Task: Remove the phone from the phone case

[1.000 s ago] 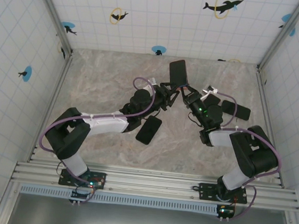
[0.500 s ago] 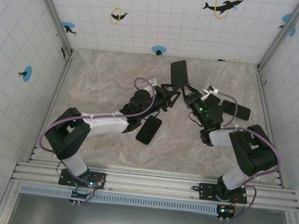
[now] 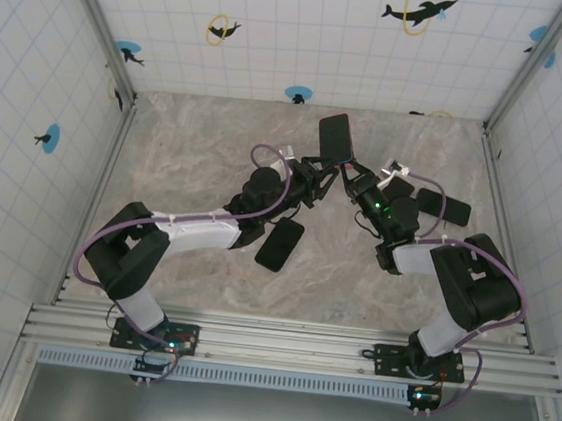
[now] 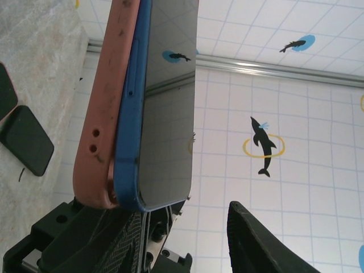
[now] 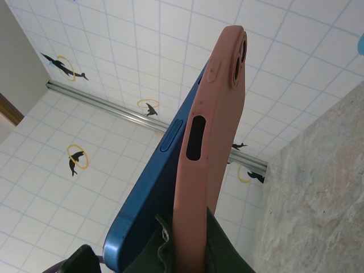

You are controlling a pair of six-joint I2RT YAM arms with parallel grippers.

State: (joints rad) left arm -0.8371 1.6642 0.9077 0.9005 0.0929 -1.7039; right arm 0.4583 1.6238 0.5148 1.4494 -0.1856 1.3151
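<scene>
**Item: phone (image 4: 168, 102) in case (image 4: 105, 114), mid-removal.**

- Location: held upright in the air over the middle of the bench (image 3: 196, 161), between my two wrists. It touches nothing else.
- Change noted: my left pincer (image 4: 182, 227) has narrowed over the last second. The phone has hardly shifted in the top view.
- Left pincer, state: still apart. One finger sits at the case side, and the other finger (image 4: 250, 239) stands clear of the glass with a gap showing.
- Right pincer (image 5: 182, 250), state: clamped narrow on the lower end of the case, as it was a second ago.
- Meaning for the task: I judge this the start of a second grip. Once my left fingers meet the phone, I can pull the two apart.
- Appearance, phone: blue frame, dark glossy screen mirroring the tiled wall.
- Appearance, case: salmon pink, scuffed, with port holes and a camera cut-out.
- Condition: the phone is peeled away from the case at the lower end and still seated near the camera end. It is partly out, not free.
</scene>
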